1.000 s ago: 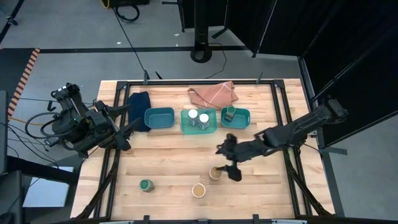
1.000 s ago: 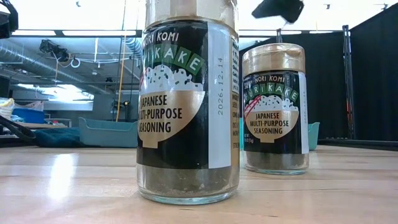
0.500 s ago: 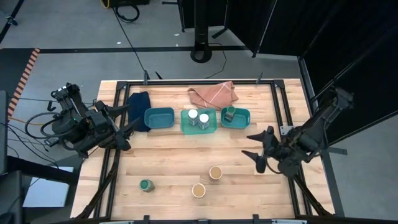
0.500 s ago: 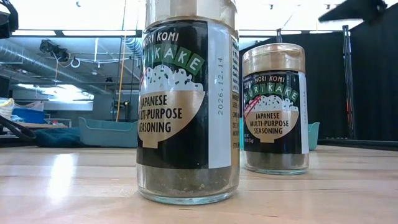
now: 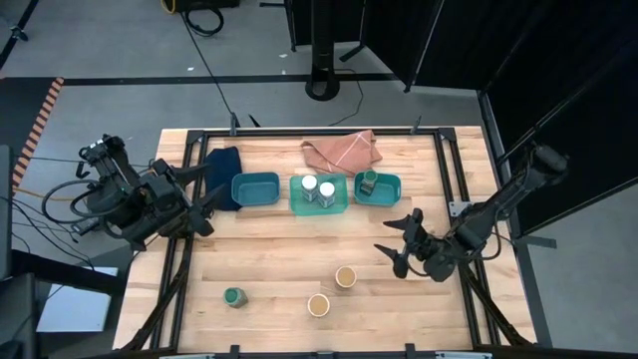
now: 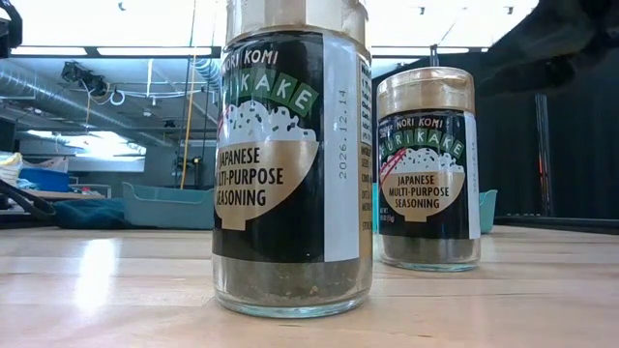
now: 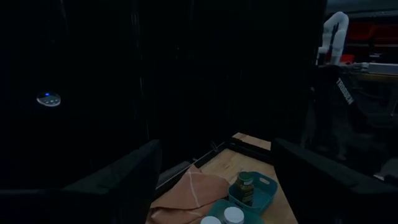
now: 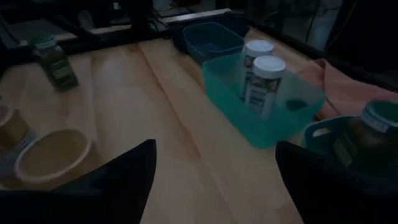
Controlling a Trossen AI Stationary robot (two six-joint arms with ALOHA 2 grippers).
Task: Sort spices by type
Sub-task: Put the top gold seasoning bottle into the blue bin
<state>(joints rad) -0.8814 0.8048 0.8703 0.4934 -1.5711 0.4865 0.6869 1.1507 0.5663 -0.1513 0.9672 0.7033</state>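
Note:
Two tan-lidded jars (image 5: 345,276) (image 5: 318,304) stand upright on the table near its near edge; in the low view they are the close jar (image 6: 290,164) and the farther one (image 6: 427,169). A green-lidded jar (image 5: 234,296) stands to their left. Two white-lidded jars (image 5: 318,187) stand in the middle teal tray (image 5: 297,204). Another green-lidded jar (image 5: 370,180) stands in the right tray (image 5: 392,187). My right gripper (image 5: 391,241) hovers open to the right of the tan jars and touches nothing (image 8: 214,180). My left gripper (image 5: 206,202) waits open at the table's left edge (image 7: 217,180).
The left teal tray (image 5: 255,187) holds nothing. A dark blue cloth (image 5: 225,165) lies beside it, and a pink cloth (image 5: 344,152) lies behind the trays at the far edge. Black frame rails run along the table's edges. Bare wood lies between the trays and the jars.
My right gripper has drawn away from beside the tan-lidded jar toward the table's right edge, then come partway back left. It stays open. The jars have kept their places.

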